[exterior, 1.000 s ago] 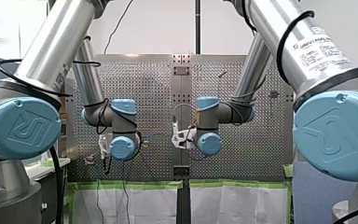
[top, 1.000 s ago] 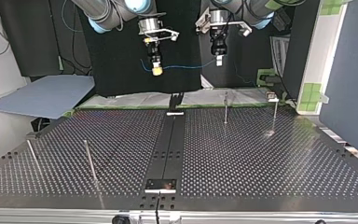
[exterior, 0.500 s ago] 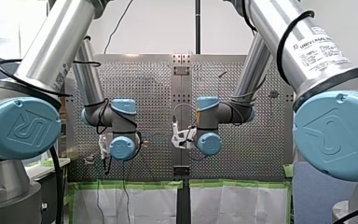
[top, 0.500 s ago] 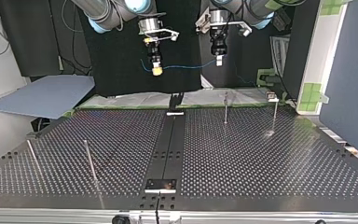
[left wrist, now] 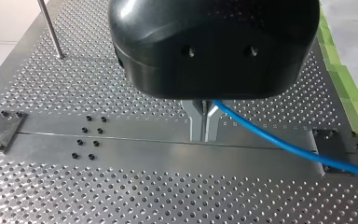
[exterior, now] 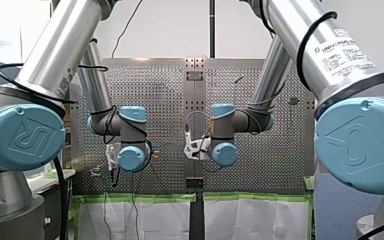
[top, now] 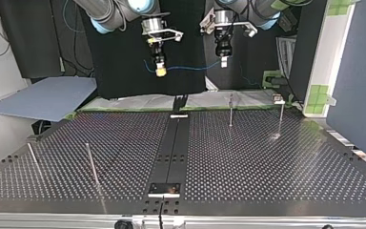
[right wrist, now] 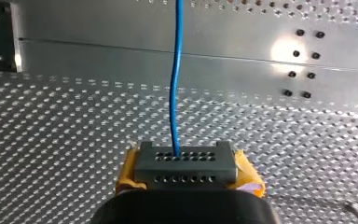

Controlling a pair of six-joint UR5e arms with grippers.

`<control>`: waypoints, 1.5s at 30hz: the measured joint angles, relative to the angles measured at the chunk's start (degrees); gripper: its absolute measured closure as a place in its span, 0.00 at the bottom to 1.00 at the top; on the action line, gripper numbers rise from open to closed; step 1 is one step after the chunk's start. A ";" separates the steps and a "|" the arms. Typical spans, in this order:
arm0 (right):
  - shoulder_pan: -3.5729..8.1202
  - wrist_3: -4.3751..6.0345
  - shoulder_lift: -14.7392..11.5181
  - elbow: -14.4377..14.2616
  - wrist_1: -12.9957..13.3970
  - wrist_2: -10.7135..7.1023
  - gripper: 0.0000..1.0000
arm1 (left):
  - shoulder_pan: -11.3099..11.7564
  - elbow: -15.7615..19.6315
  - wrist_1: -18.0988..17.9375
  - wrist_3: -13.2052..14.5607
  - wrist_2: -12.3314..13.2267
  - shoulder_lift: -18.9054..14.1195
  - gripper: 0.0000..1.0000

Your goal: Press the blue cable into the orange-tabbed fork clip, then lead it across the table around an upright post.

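The blue cable (top: 190,68) hangs in the air between my two grippers, above the table's far edge in the top view. My left gripper (top: 224,60) is shut on it; its metal fingers (left wrist: 197,122) are pressed together and the cable (left wrist: 279,142) runs out sideways from between them. My right gripper (top: 160,71), with yellow pads (right wrist: 127,173), is shut on the cable (right wrist: 174,93), which leads straight ahead from it. A small clip-like piece sits on top of the rightmost post in the top view. I cannot make out an orange tab on it.
Thin upright posts stand on the perforated table (top: 267,167): two at the top view's far right (top: 230,109) (top: 280,119) and two at its near left (top: 92,164) (top: 33,160). A dark centre rail (top: 173,148) runs across the table. One post (left wrist: 50,28) stands beyond my left gripper.
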State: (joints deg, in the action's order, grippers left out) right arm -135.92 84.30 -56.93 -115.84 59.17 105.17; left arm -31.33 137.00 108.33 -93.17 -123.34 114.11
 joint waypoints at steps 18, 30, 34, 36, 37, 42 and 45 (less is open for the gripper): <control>-0.18 -0.17 3.69 -0.31 -2.03 0.22 1.00 | 0.02 0.00 -0.03 0.01 -0.01 0.00 0.99; -0.18 -0.17 3.70 -0.31 -2.04 0.22 1.00 | 3.70 3.69 2.24 3.10 3.67 1.74 0.99; -0.18 -0.17 3.70 -0.31 -2.03 0.22 1.00 | 5.80 5.36 2.39 3.45 5.78 1.82 0.99; -0.18 -0.17 3.70 -0.31 -2.03 0.22 1.00 | 7.09 5.73 2.41 3.49 7.07 1.83 0.99; -0.18 -0.17 3.70 -0.31 -2.03 0.22 1.00 | 7.68 5.81 2.42 3.50 7.65 1.83 0.99; -0.18 -0.17 3.70 -0.31 -2.03 0.22 1.00 | 10.92 5.95 2.43 3.52 10.89 1.84 0.99; -0.18 -0.17 3.70 -0.31 -2.03 0.22 1.00 | 12.18 5.96 2.43 3.52 12.79 1.85 0.99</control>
State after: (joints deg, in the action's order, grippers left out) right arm -136.10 84.13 -53.23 -116.16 57.14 105.39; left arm -19.15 142.96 110.75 -89.65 -110.55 115.96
